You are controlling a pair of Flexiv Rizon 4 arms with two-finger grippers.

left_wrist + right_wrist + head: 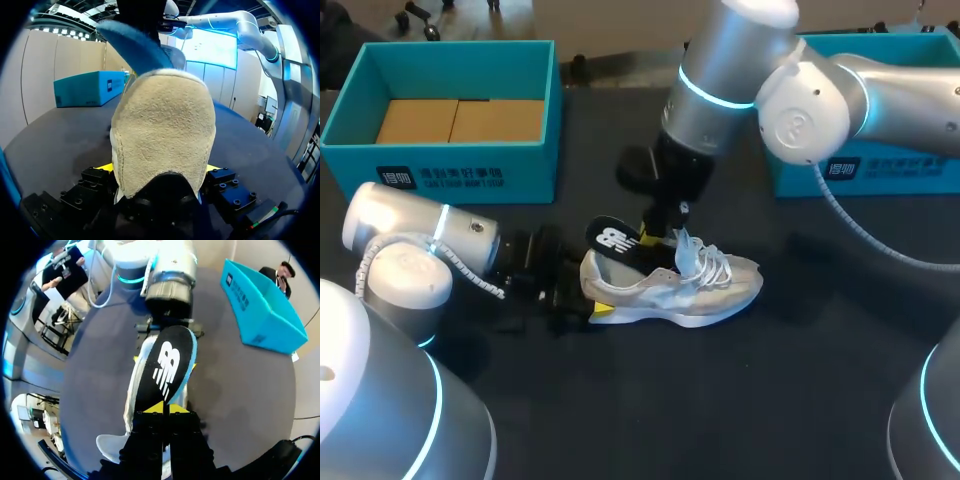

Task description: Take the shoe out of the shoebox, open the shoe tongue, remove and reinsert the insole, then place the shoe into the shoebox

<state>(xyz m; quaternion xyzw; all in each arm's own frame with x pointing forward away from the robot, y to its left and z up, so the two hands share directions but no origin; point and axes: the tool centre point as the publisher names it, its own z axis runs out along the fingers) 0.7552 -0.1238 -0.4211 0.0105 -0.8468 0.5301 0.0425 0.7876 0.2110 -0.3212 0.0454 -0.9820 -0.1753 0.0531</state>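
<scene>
L gripper (590,292) is clamped on the heel of the shoe (685,285), 1 yellow tip on each side, prob. to pin it down while the other arm works. The shoe stands on its sole near mid-table, toe toward my right, laces (705,262) loose.

R gripper (164,409) comes down from above w/ both tips pinched on the insole (616,240). The insole slants over the shoe's opening, its logo end lifted above the heel (coming out or going back in, can't tell; nor how much sits inside).

The shoebox (470,165), teal and open, sits at back left, well apart from the shoe, so the return trip looks unobstructed. A 2nd teal box (880,172) is at back right. The table (780,400) is dark, matte and flat.
</scene>
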